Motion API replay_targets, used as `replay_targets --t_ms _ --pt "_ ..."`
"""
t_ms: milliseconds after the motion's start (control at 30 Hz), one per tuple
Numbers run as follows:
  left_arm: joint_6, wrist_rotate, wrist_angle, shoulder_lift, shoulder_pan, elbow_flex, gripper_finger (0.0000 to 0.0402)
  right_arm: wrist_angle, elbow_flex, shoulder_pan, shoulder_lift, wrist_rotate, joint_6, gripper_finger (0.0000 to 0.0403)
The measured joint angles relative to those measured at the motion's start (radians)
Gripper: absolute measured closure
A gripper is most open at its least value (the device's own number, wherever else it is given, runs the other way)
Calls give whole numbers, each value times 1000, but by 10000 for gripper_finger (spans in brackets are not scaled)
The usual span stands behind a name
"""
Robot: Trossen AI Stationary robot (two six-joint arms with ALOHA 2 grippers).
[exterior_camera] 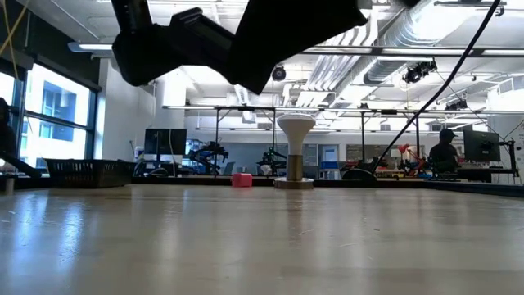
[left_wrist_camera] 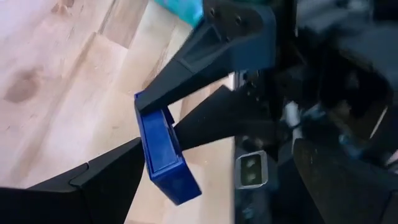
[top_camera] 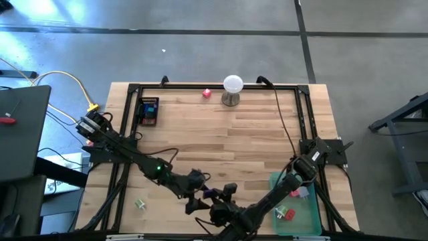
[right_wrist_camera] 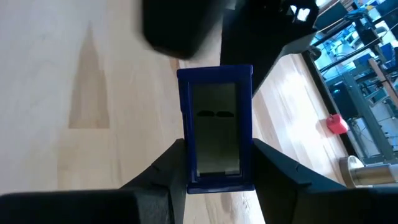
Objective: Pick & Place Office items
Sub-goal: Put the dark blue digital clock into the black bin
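Pale wooden planks make up the counter, with an open workshop beyond its far edge. Going left to right: a small green piece lies alone near the front left corner; a dark box of pieces sits far left, and a red block rests just beside the white ball on its stand.

At front centre the two arms meet over a blue blocky item. Both wrist views show it pinched: the left claw is wide open near it, and the right claw is closed partway on its sides, fingers touching it. This looks like a handover. It would go best if one claw kept firm hold until the other let go fully.

The green tray at front right already holds red and green pieces, but the dark box at far left seems the likely destination.
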Motion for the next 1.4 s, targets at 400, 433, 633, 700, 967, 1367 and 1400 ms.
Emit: replay_targets --t_ms 400,433,633,700,967,1367,1400 --pt "-113 2 18 0 1 -1 8 -4 0 -1 -1 -4 0 270" --pt "-110 -1 16 0 1 -1 8 -5 0 -1 -1 -5 0 270" --pt "27 -89 -2 0 -8 -1 8 -8 0 -3 -1 -4 0 270" --pt "68 -93 -1 0 -8 0 8 -8 0 -3 -1 -5 0 270" --pt "17 -94 -29 0 -8 0 30 -8 0 -3 0 -7 0 270" --pt "-34 -96 -36 0 -5 0 137 -10 0 -3 0 61 0 270" --pt "-27 -96 -37 0 -4 0 147 -11 0 -2 0 66 0 270"
